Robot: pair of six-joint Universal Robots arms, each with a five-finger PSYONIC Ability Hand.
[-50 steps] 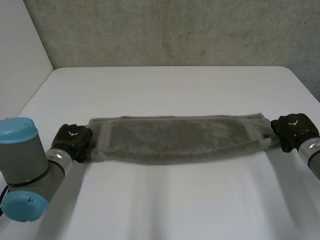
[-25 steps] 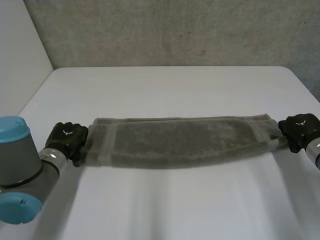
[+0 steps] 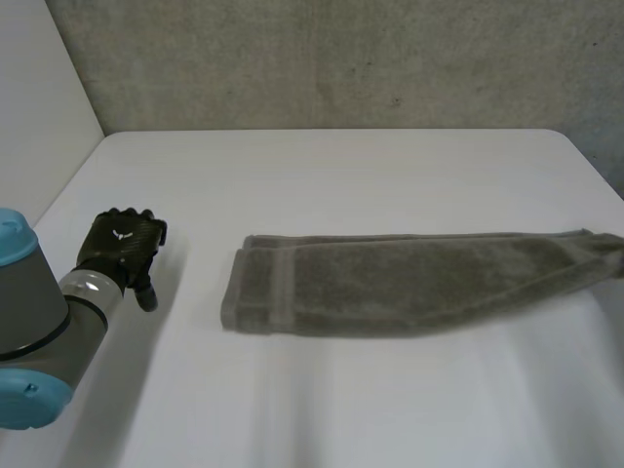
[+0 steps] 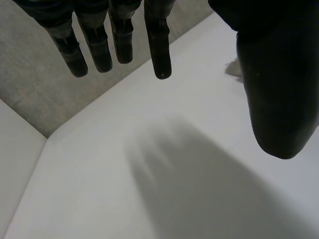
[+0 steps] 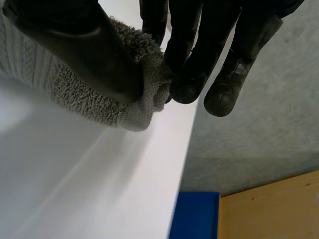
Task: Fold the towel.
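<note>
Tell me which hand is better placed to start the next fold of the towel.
Right, probably. The right hand pinches one end of the towel between thumb and fingers, so it could carry that end over. The left hand is open and apart from the other end.

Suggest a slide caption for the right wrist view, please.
Right hand pinching one end of the grey towel between thumb and fingers, near the white table edge.

No word, number or label can be read anywhere, and the one sign is a small white emblem (image 3: 121, 234), shaped like a shallow V, on the black back of the left hand (image 3: 119, 249), between its knuckles and wrist, too small to identify.
</note>
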